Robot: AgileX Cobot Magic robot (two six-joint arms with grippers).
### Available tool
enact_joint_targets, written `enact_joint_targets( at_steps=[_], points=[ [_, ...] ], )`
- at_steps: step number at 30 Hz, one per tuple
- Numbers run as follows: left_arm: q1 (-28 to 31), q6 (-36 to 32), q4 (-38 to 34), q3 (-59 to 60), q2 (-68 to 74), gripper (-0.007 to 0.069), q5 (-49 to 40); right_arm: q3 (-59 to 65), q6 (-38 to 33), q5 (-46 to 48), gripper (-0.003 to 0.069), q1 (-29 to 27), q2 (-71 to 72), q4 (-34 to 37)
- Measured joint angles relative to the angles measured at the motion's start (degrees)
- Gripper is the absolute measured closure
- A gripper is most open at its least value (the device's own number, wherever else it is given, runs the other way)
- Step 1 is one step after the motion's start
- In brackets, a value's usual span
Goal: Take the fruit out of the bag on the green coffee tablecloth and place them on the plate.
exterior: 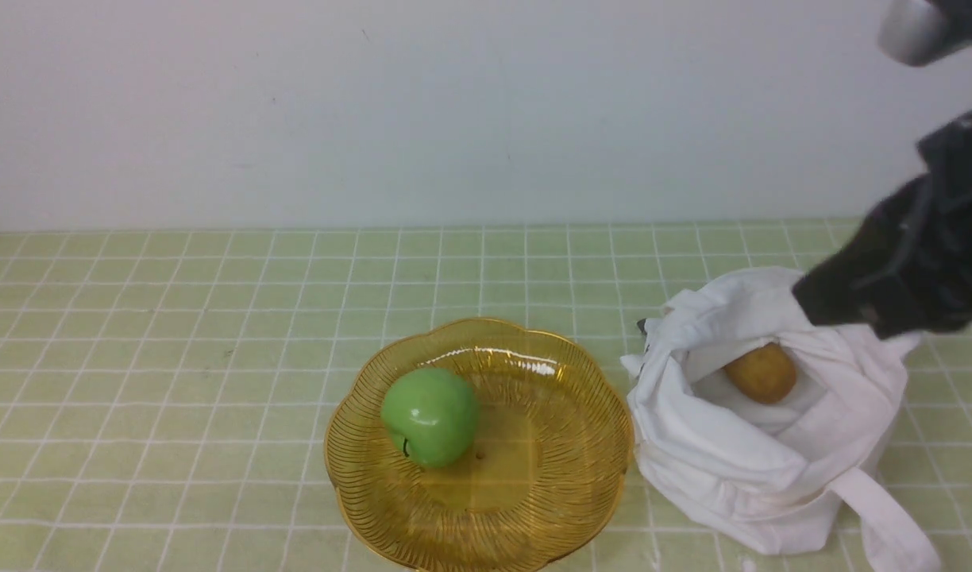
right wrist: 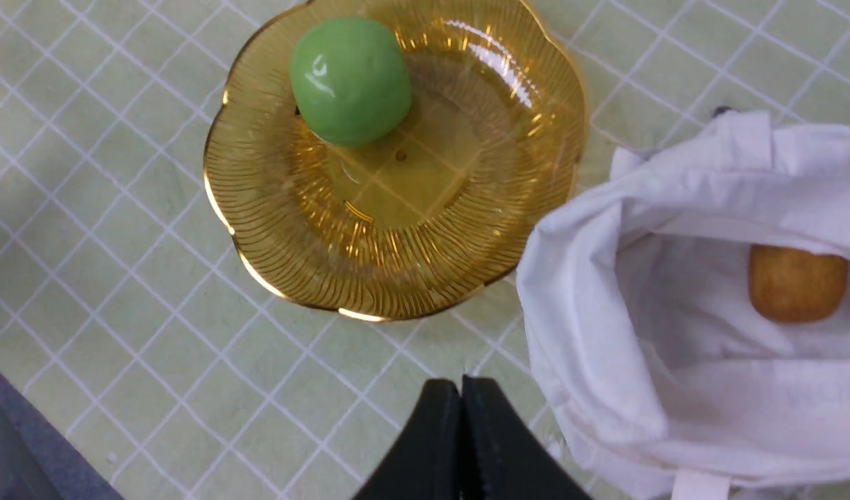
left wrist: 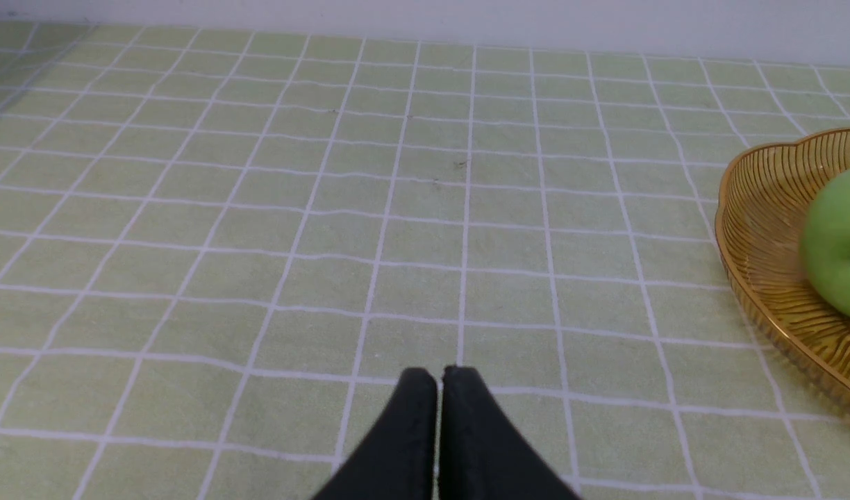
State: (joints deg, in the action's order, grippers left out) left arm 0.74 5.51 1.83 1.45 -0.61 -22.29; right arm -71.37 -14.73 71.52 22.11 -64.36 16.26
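While my left claw point(left wrist: 437, 380) and right claw point(right wrist: 461, 389) sit closed and empty, the apple point(exterior: 430, 415) rests on the plate point(exterior: 553, 477), dimple toward the near edge, and the oval fruit point(exterior: 761, 372) lies crosswise in the bag point(exterior: 708, 453).

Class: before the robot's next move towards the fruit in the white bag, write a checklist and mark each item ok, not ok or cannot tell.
1. Is the green apple on the plate? Ok.
2. Is the brownish-yellow fruit on the plate? Not ok; it lies inside the bag.
3. Is the bag mouth open, with the fruit showing? Ok.
4. Is the right end effector open to grasp? Not ok; shut and empty.
5. Is there free room on the plate beside the apple? Ok.
6. Is the left end effector away from the plate? Ok; shut, over the tablecloth.
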Motion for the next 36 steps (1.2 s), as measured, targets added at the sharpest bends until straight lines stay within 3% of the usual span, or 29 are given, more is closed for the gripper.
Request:
enact_joint_targets(
  at_steps=[6, 13, 14, 15, 21, 25, 36],
  points=[
    [0.0, 0.0, 0.0, 0.0, 0.0, 0.0632, 0.0, 13.0, 3.2, -8.3, 0.0673, 0.0, 15.6, -3.0],
    [0.0, 0.0, 0.0, 0.0, 0.0, 0.0632, 0.0, 40.2, 2.4, -41.5, 0.0673, 0.0, 34.5, -7.5],
    [0.0, 0.0, 0.0, 0.0, 0.0, 0.0632, 0.0, 40.9, 2.4, -42.6, 0.0673, 0.0, 34.5, -7.5],
    [0.0, 0.0, 0.0, 0.0, 0.0, 0.0632, 0.0, 46.4, 2.3, -52.5, 0.0673, 0.0, 36.4, -7.7],
    [0.0, 0.0, 0.0, 0.0, 0.0, 0.0632, 0.0, 55.1, 2.3, -77.7, 0.0673, 0.0, 37.3, -7.7],
    [0.0, 0.0, 0.0, 0.0, 0.0, 0.0632, 0.0, 55.9, 2.3, -84.1, 0.0673, 0.0, 37.3, -7.7],
    [0.0, 0.0, 0.0, 0.0, 0.0, 0.0632, 0.0, 56.1, 2.3, -85.2, 0.0673, 0.0, 37.3, -7.7]
  ],
)
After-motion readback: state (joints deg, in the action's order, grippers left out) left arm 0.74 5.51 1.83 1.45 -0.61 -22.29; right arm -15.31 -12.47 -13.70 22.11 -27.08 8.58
